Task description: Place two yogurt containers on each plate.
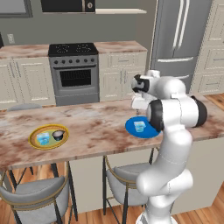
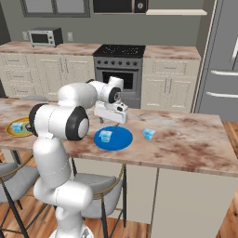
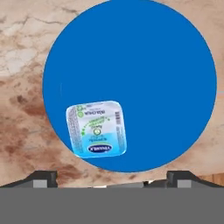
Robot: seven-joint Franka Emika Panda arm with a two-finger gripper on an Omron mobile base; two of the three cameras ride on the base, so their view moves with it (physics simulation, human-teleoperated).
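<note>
Tool hangs over blue plate, jaws wide apart, empty. One cup sits on that plate near its rim; the last cup stands on the tabletop just beside. Judged light, thin-walled, slippery: pinch opposite flat sides, gently.

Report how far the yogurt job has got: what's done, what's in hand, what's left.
Done: the yellow-rimmed plate holds two containers, a pale-blue cup and a dark cup. Half done: the blue plate holds one pale-blue container. In hand: nothing; the gripper hovers open above the blue plate. Left: the last pale-blue cup sits on the counter beside that plate.
</note>
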